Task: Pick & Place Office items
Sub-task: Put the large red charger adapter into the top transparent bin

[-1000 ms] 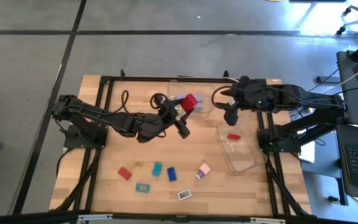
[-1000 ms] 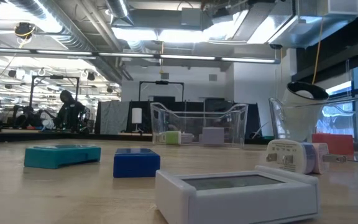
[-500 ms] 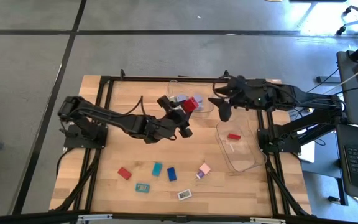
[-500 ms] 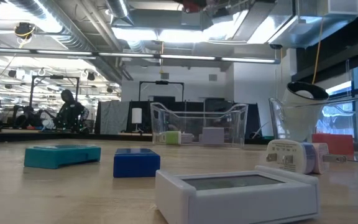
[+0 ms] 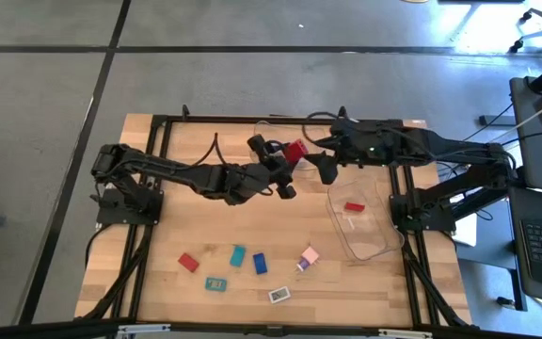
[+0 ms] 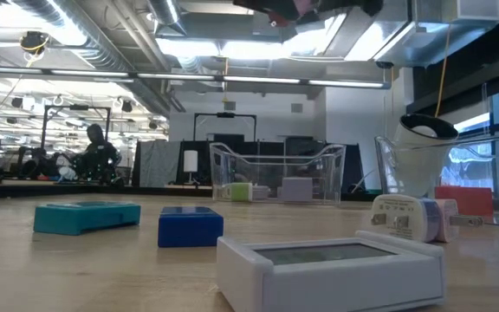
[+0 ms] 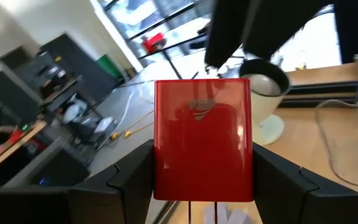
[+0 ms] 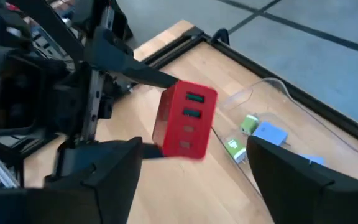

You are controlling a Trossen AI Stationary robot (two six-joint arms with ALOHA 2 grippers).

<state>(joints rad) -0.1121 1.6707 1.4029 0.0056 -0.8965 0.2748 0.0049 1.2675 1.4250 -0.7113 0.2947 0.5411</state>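
My left gripper (image 5: 290, 165) is shut on a red block (image 5: 295, 152), held in the air by the near rim of the far clear tub (image 5: 269, 125). In the left wrist view the block (image 7: 202, 140) fills the gap between the fingers. My right gripper (image 5: 326, 169) is open just to the block's right, and in its wrist view the block (image 8: 185, 121) is ahead of the spread fingers. Red (image 5: 188, 262), teal (image 5: 238, 254), blue (image 5: 260, 263), pink (image 5: 308, 256) and white (image 5: 279, 295) pieces lie flat on the near table. My left gripper pinches the red block between its two fingers, one on each side face near the block's lower end (image 7: 166, 186). The fingers come from the table's left, slanting upward. The block is lifted clear of the table and stands roughly upright, slightly tilted.
The far tub holds green and lavender pieces (image 8: 253, 130). A second clear tub (image 5: 370, 245) on the right holds one red piece (image 5: 354, 207). A round white-and-black object (image 6: 423, 130) is at the right. A black frame borders the table.
My left arm has stretched toward the table's right and the gripper has turned, keeping the red block in the air and shifting it slightly right. My right gripper has moved toward the table's left, closing in on the block.
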